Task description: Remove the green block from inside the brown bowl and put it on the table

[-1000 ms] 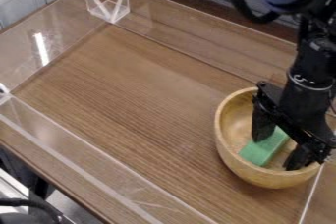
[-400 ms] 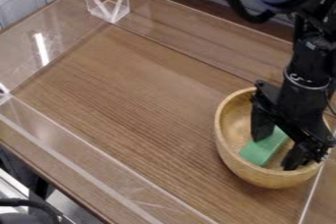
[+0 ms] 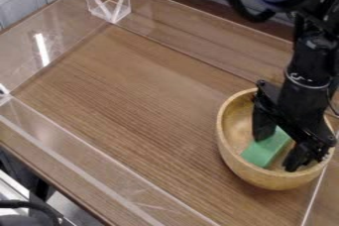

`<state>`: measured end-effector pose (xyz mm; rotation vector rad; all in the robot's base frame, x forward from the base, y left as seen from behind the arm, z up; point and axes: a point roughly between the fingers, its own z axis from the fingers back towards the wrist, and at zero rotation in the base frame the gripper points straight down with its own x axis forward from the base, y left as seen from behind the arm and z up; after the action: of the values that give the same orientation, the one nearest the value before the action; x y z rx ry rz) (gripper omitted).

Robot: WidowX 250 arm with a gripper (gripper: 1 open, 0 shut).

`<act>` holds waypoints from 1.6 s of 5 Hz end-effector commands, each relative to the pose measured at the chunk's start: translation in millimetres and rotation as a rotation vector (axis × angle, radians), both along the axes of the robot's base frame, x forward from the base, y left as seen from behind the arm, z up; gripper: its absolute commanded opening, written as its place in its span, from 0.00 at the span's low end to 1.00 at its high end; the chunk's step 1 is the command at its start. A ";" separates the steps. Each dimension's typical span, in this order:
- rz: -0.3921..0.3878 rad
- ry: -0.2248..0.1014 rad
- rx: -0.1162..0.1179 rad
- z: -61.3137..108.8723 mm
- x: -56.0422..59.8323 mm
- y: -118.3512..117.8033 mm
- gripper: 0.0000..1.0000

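The brown bowl point(image 3: 236, 124) sits at the right front of the table point(image 3: 133, 91). Inside it lies the green block point(image 3: 265, 153), partly covered by my gripper. My gripper point(image 3: 288, 141) points straight down into the bowl, open, with one black finger on either side of the block. The fingers reach down to the level of the block, but whether they touch it cannot be made out.
Low clear acrylic walls point(image 3: 73, 161) edge the tabletop on the left, front and back. A small clear acrylic stand point(image 3: 109, 5) sits at the back left corner. The black arm point(image 3: 315, 52) rises above the bowl at the right edge.
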<state>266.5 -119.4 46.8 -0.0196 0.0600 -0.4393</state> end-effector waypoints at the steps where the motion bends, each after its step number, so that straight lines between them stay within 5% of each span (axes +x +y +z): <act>1: 0.001 -0.018 -0.011 4.2 5.1 5.1 1.00; 6: 0.001 -0.015 -0.026 -3.6 7.9 15.0 1.00; 7: 0.006 -0.014 -0.026 -7.4 7.9 15.7 0.00; 8: 0.020 -0.012 -0.030 1.4 7.3 18.8 0.00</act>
<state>265.6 -100.3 31.6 -0.0389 0.1019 -0.4250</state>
